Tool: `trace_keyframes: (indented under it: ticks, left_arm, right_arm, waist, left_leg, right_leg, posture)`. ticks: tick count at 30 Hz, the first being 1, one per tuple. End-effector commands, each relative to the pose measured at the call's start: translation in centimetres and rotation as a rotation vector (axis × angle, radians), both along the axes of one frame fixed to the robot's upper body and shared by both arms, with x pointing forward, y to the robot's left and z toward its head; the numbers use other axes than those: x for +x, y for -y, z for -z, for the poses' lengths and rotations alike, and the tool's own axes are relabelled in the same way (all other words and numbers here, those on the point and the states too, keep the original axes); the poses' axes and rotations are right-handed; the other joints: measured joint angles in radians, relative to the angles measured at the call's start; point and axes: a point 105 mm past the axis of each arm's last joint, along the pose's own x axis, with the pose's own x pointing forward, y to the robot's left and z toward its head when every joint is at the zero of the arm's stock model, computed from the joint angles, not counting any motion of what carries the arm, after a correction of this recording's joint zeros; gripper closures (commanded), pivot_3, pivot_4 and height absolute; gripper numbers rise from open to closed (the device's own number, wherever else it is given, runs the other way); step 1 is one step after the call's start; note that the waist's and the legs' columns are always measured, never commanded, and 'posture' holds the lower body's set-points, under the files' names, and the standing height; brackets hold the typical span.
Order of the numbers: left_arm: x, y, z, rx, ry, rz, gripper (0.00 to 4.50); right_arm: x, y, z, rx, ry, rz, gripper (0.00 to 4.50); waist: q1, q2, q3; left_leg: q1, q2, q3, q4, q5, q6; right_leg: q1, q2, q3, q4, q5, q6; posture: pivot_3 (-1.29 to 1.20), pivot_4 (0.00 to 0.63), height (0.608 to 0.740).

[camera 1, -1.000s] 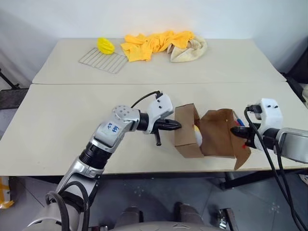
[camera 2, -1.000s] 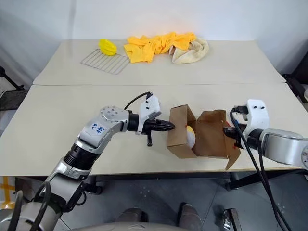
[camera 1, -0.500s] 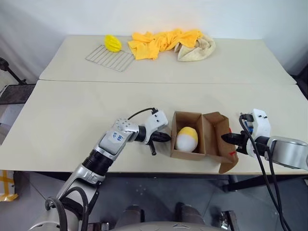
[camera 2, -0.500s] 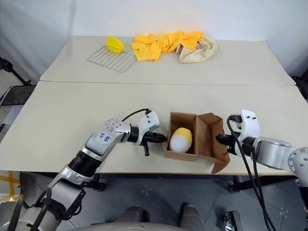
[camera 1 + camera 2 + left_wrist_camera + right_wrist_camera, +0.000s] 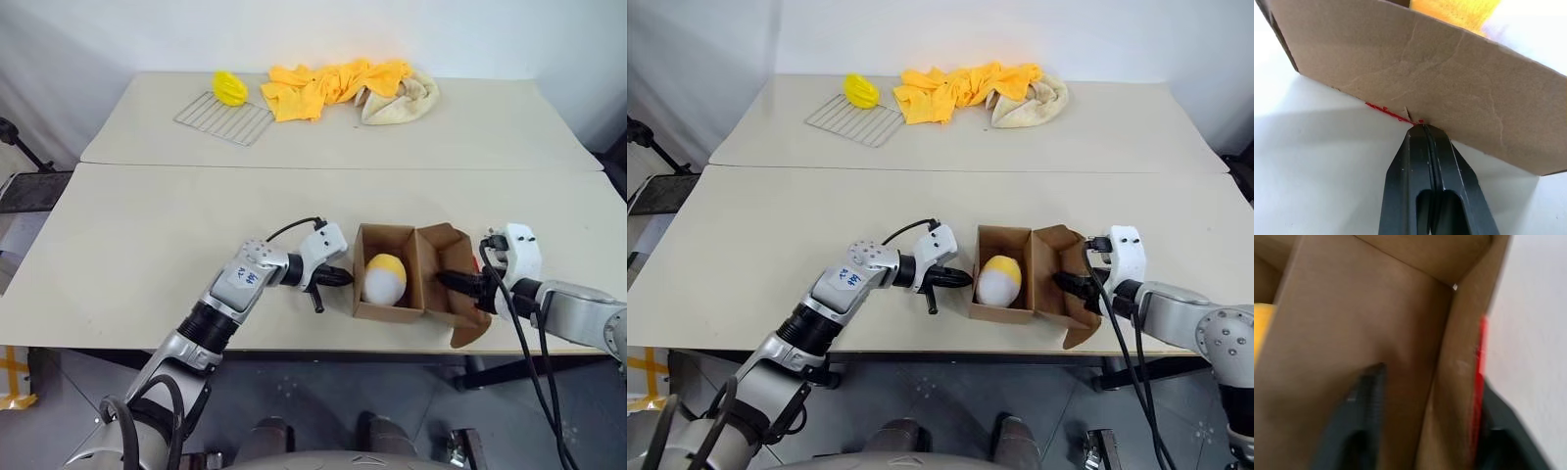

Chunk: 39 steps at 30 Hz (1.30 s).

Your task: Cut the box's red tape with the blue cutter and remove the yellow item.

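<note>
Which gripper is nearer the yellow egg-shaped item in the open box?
Left gripper, tips against the box's outer wall beside the yellow egg-shaped item. Right gripper straddles a flap on the far side.

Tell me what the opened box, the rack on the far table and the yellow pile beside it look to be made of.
The box: plain brown cardboard, matte; creases and raw edges show on its wall in the left wrist view. The rack: thin metal wire in a grid, pale and slightly shiny, likely steel. The yellow pile: soft crumpled fabric, matte, folded loosely; the kind of cloth is unclear.
</note>
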Motion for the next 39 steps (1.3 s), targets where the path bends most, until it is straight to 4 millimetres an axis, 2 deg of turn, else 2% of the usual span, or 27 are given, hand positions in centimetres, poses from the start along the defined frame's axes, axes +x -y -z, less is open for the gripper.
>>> trace_keyframes:
  ticks: [1,3,4,7,12,20,23,25,29,34,36,38,39]
  left_arm:
    - [0.0,0.0,-0.1,0.006,0.017,0.004,4.50]
    - [0.1,0.0,-0.1,0.008,0.015,0.003,4.50]
    - [0.1,-0.1,-0.1,0.008,0.015,0.003,4.50]
    - [0.1,-0.1,-0.1,0.010,0.015,0.003,4.50]
    - [0.2,-0.4,0.1,0.019,0.014,-0.003,4.50]
    - [1.0,-2.1,0.2,0.033,0.015,-0.064,4.50]
    - [2.1,-3.5,-1.4,-0.024,0.028,-0.130,4.50]
    - [2.8,-4.4,-3.0,-0.081,0.044,-0.172,4.50]
    - [3.6,-5.6,-5.8,-0.167,0.054,-0.223,3.64]
    - [3.7,-5.1,-8.5,-0.196,0.093,-0.201,2.14]
    - [3.1,-3.3,-10.2,-0.218,0.119,-0.133,1.57]
    - [2.5,-2.1,-11.0,-0.206,0.158,-0.067,0.90]
    - [1.4,-0.4,-10.9,-0.158,0.193,0.048,0.54]
  right_arm:
    - [0.2,0.3,-2.6,0.004,0.102,-0.022,0.76]
    - [0.3,0.7,-3.6,0.002,0.136,-0.027,0.05]
    - [0.3,0.8,-3.8,-0.001,0.144,-0.030,0.01]
    - [0.2,1.2,-4.4,-0.018,0.157,-0.048,0.01]
    - [0.0,3.4,-5.7,-0.078,0.177,-0.051,0.01]
    - [-1.0,5.5,-7.3,-0.170,0.234,-0.071,0.01]
    - [-2.2,5.6,-8.8,-0.222,0.326,-0.124,0.01]
    - [-3.4,5.1,-9.1,-0.254,0.363,-0.198,0.01]
    - [-6.1,3.8,-8.6,-0.315,0.402,-0.353,0.00]
    - [-7.5,3.6,-8.3,-0.401,0.475,-0.412,0.00]
    - [-8.1,3.4,-8.3,-0.417,0.518,-0.430,0.00]
    - [-8.4,3.2,-8.2,-0.423,0.537,-0.443,0.00]
    - [-8.9,2.6,-8.2,-0.415,0.552,-0.467,0.00]
  waist:
    - [-0.001,0.000,0.000]
    - [-0.001,0.000,0.000]
    - [-0.001,0.000,0.000]
    - [-0.001,0.000,0.000]
    - [-0.001,0.001,0.000]
    - [-0.012,0.001,0.000]
    - [-0.017,0.001,0.001]
    - [-0.019,0.002,0.001]
    - [-0.018,0.002,0.002]
    - [-0.010,0.002,0.002]
    - [-0.008,0.001,0.002]
    - [-0.010,0.001,0.002]
    - [-0.012,0.001,0.002]
  left_leg:
    - [0.000,0.000,0.000,0.000,0.000,0.000]
    - [0.000,0.000,0.000,0.000,0.000,0.000]
    - [0.000,0.000,0.000,0.000,0.000,0.000]
    - [0.000,0.000,0.000,0.000,0.000,0.000]
    - [0.000,0.000,0.000,0.000,0.000,0.000]
    - [0.000,0.000,0.000,0.000,0.000,0.000]
    - [0.000,0.000,0.000,-0.001,0.000,0.000]
    - [0.000,0.000,0.000,-0.001,0.000,0.000]
    - [0.000,0.001,0.000,-0.002,0.000,0.000]
    - [0.000,-0.001,0.000,0.000,0.000,0.000]
    - [0.000,-0.001,0.000,0.000,0.000,0.000]
    - [0.000,-0.001,-0.001,0.000,0.000,0.000]
    - [0.000,-0.001,0.000,0.000,0.000,0.000]
  right_leg:
    - [0.000,0.000,0.000,0.000,0.000,0.000]
    - [0.000,0.000,0.000,0.000,0.000,0.000]
    - [0.000,0.000,0.000,0.000,0.000,0.000]
    - [0.000,0.000,0.000,0.000,0.000,0.000]
    - [0.000,0.000,0.000,0.000,0.000,0.000]
    - [0.000,0.000,0.000,0.000,0.000,0.000]
    - [0.000,0.000,0.000,0.000,0.000,0.000]
    - [-0.001,0.000,0.000,0.000,0.000,0.000]
    - [-0.001,0.001,-0.001,0.000,0.000,0.001]
    - [0.000,0.000,0.000,0.000,0.001,0.003]
    - [0.000,0.000,0.000,0.000,0.001,0.003]
    - [0.000,0.000,0.000,0.000,0.001,0.003]
    - [0.000,0.000,0.000,0.000,0.001,0.003]
  posture:
    - [0.00,0.150,0.740]
    - [0.00,0.150,0.740]
    - [0.00,0.150,0.740]
    - [0.00,0.150,0.740]
    - [0.00,0.150,0.740]
    - [0.00,0.150,0.740]
    - [0.00,0.150,0.740]
    - [0.00,0.150,0.740]
    - [0.00,0.150,0.740]
    - [0.00,0.150,0.740]
    - [0.00,0.150,0.740]
    - [0.00,0.150,0.740]
    - [0.00,0.150,0.740]
